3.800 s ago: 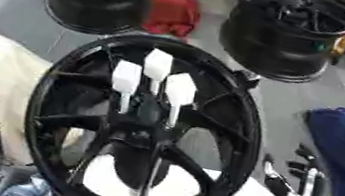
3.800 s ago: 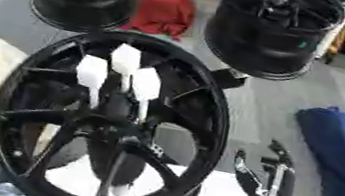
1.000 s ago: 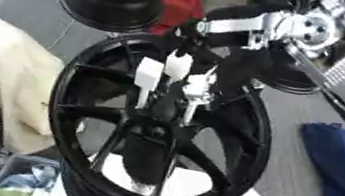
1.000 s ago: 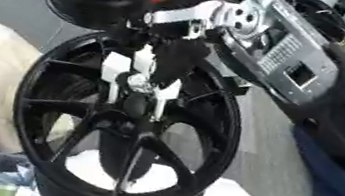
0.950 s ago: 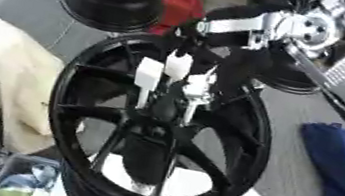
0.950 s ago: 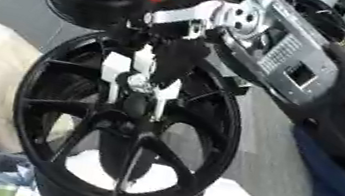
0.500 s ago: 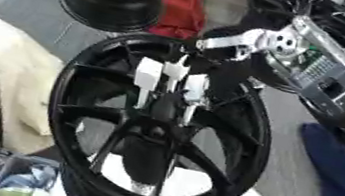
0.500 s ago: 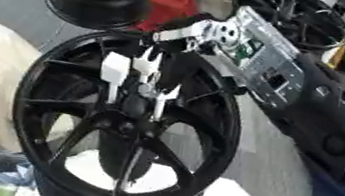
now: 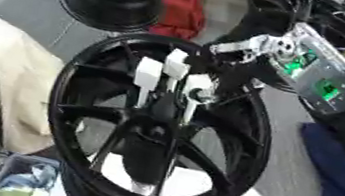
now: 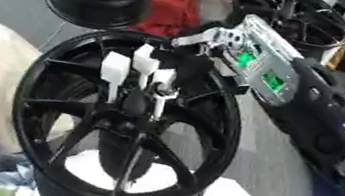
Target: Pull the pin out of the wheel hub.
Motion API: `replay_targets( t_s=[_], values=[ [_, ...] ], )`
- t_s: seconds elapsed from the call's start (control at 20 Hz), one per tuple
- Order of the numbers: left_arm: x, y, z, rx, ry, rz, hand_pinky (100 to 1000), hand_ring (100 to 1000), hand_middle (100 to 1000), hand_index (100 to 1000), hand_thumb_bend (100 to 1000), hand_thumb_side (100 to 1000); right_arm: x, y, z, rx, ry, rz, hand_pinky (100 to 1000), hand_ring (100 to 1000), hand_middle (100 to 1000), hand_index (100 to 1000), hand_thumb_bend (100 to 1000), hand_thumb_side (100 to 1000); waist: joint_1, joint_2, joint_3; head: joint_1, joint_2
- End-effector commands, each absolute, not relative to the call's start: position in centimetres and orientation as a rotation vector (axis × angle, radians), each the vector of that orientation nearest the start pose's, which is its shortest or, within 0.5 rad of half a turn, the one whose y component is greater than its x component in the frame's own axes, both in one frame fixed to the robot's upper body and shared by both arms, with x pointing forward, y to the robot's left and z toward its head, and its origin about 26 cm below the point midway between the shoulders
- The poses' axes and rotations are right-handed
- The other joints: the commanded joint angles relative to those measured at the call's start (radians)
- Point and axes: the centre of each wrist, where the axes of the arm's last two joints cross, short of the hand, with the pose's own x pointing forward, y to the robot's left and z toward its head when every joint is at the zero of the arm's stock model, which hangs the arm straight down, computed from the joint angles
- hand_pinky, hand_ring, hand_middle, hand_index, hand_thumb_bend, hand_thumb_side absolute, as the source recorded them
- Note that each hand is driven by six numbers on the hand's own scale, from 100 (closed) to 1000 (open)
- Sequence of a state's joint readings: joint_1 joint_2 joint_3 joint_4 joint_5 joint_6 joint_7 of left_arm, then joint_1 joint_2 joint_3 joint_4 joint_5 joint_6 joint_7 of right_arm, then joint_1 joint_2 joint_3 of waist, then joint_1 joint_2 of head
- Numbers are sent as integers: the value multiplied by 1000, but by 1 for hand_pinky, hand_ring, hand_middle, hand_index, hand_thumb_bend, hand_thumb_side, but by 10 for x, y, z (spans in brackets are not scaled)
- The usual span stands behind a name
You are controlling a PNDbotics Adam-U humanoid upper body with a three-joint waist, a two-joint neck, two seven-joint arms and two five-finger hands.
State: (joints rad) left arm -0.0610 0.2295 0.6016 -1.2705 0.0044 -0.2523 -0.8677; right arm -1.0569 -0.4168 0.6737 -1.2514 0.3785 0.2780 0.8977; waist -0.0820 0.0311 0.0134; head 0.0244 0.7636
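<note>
Black wheel [image 9: 156, 133] lies face up at centre. Three white pins [image 9: 148, 74] stick up from its hub [image 9: 158, 113], close together. My right hand [image 9: 204, 88] reaches in from upper right, fingertips at the rightmost pin [image 9: 197, 85]; I cannot tell whether fingers clamp it. Left hand out of sight.

The wheel hub [image 9: 152, 132] is black and multi-spoked, tilted with its open face toward the camera. Three white pins [image 9: 146, 74] with cube-shaped heads stand upright in a cluster, seated just above the hub's centre.
</note>
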Motion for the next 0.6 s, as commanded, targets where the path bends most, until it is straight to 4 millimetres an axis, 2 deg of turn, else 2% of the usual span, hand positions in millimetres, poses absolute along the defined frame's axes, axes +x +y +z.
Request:
replay_targets(
  t_s=[0.05,0.35,0.6],
  values=[
    [237,459,-21,-47,-1583,-454,652,494,576,825,100,908,436,-122,231,-250,-1029,1849,954,980,945,983,261,363,9,-7,-1,-1,-3],
    [237,459,-21,-48,-1585,-453,652,494,576,825,100,908,443,-126,221,-254,-1003,1850,951,964,911,969,269,364,10,-6,-1,-1,-5],
    [237,459,-21,-48,-1585,-453,652,494,576,826,100,908,445,-129,220,-250,-1010,1847,930,918,846,915,266,346,10,-6,-1,0,-5]
  ],
)
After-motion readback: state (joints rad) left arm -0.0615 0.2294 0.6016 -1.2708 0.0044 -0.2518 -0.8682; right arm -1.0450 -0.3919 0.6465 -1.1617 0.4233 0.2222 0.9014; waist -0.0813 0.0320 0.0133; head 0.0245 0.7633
